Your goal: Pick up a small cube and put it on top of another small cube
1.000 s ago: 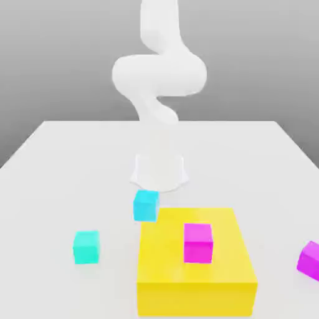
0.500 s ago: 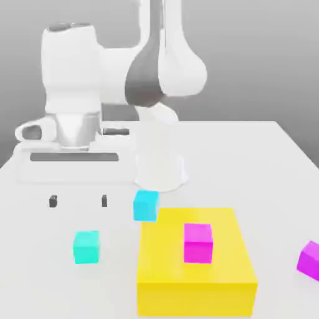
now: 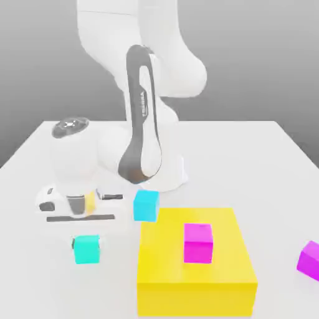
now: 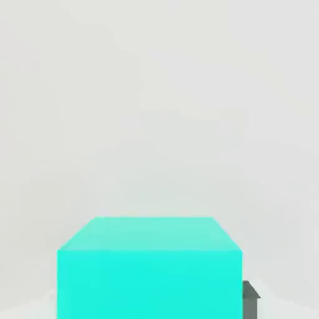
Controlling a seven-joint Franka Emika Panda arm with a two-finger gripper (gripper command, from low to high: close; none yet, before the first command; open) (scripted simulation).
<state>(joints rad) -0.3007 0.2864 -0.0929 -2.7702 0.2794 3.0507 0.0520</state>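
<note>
**Desk:** Where's the tool sitting right now?

**Me:** From my exterior view the tool [image 3: 86,240] is low over the table [image 3: 249,162], on the exterior view's left, directly above the nearer small cube [image 3: 87,249]. That cyan cube rests on the table, well off to the left of the yellow block [image 3: 196,274]. The white hand hangs right over it, pointing down.

**Desk:** Is it clamped on the cube?

**Me:** I think so, though I can't see the contact cleanly. In the hand view the small cube [image 4: 149,268] sits square under the camera, and one dark fingertip [image 4: 250,299] shows tight against its side. On the exterior view a dark finger tip [image 3: 73,242] sits right at the cube's left edge. So the jaws look drawn in against the cube's sides; the cube itself is not lifted.

**Desk:** And the other one?

**Me:** The second cyan cube [image 3: 146,205] sits further back, just beside the yellow block's far left corner and near the arm's base [image 3: 163,174]. One magenta cube [image 3: 198,242] lies on top of the yellow block; another magenta cube [image 3: 309,258] is at the exterior view's right edge.
</note>
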